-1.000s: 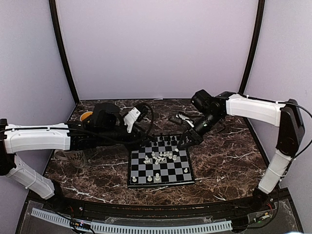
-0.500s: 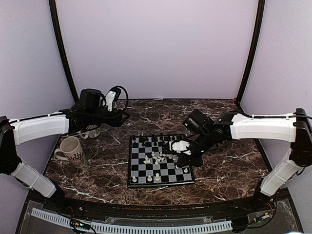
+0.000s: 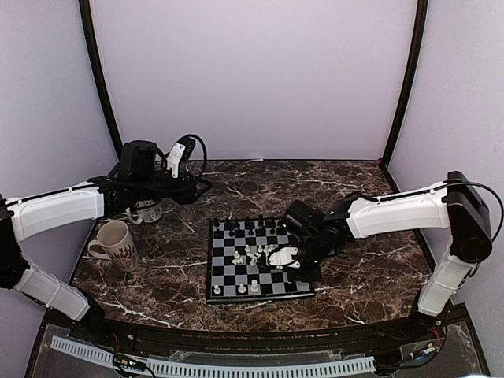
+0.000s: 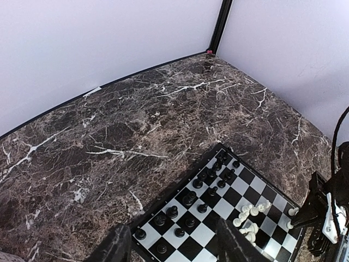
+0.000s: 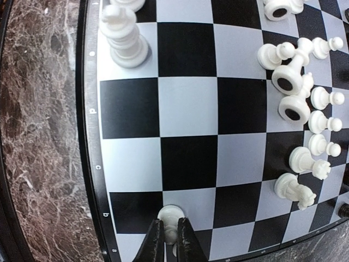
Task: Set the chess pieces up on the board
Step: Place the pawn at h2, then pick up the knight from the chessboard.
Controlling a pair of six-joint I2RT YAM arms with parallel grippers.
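The board lies at the table's middle. Black chess pieces stand on its far rows, also in the left wrist view. White chess pieces lie heaped at mid-board, and a few stand on the near row. My right gripper is low over the board's right edge. In the right wrist view it is shut on a white piece over a square beside the rim. My left gripper hangs open and empty at the back left, off the board.
A patterned mug stands left of the board, and a second mug sits under the left arm. A white piece stands near the rim ahead of the right gripper. Lying white pieces are to its right.
My right gripper has come from the board's far right corner down along its right edge, with a white piece in it. My left arm has pulled back from the board to the back left.
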